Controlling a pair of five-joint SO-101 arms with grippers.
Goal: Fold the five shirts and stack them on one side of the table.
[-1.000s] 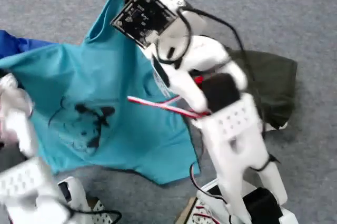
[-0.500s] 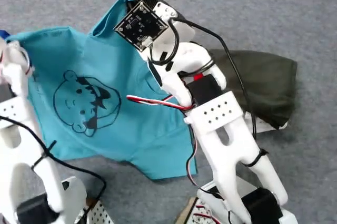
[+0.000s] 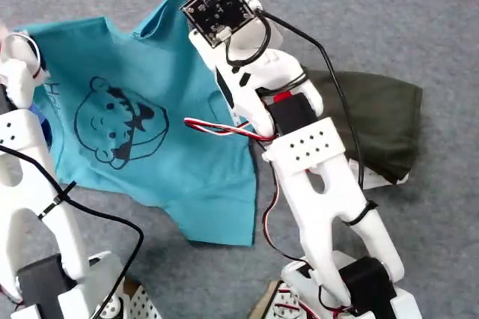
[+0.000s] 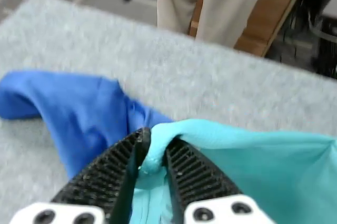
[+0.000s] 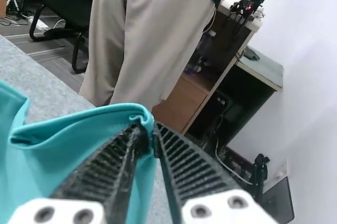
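Nearby, a blue shirt flanks the teal shirt — an olive shirt opposite.

From the high view we look steeply down on the table from the arms' base side, with both arms reaching away from us. Our left wrist view sits close behind the left gripper and faces along it to the table's far edge. Our right wrist view, close behind the right gripper, tilts up into the room beyond. All three views share the teal shirt.
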